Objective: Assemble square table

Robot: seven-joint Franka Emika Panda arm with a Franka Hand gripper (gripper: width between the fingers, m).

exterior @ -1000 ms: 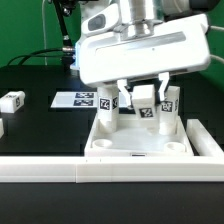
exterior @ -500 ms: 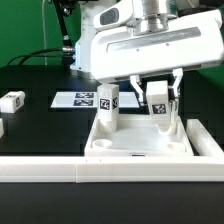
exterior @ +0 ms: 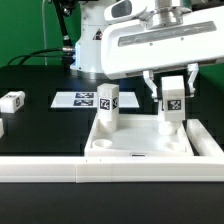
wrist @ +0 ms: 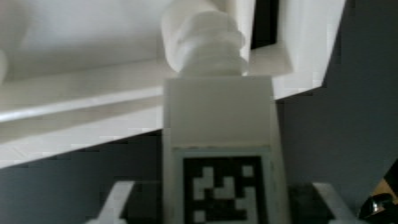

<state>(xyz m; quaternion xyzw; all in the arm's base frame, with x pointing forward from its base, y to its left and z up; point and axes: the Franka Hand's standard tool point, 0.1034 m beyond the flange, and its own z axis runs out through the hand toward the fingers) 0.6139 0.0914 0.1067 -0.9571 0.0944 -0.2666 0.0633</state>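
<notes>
The white square table slab (exterior: 140,142) lies flat against the front rail. One tagged white leg (exterior: 108,103) stands upright in its far corner on the exterior view's left. My gripper (exterior: 173,108) is shut on a second tagged leg (exterior: 172,103) and holds it upright over the slab's near corner on the exterior view's right, its lower end at the rim. In the wrist view this leg (wrist: 217,150) fills the middle between my fingers (wrist: 121,200), its threaded tip pointing at the slab's rim (wrist: 89,100). My gripper (wrist: 222,208) holds the tagged end.
A long white L-shaped border rail (exterior: 60,170) runs along the front. The marker board (exterior: 78,99) lies behind the slab. One loose leg (exterior: 12,100) lies at the exterior view's left, with another white piece (exterior: 2,128) at the edge.
My gripper has carried the held leg toward the exterior view's right, from over the slab's middle to its near right corner. The standing leg has not moved.
</notes>
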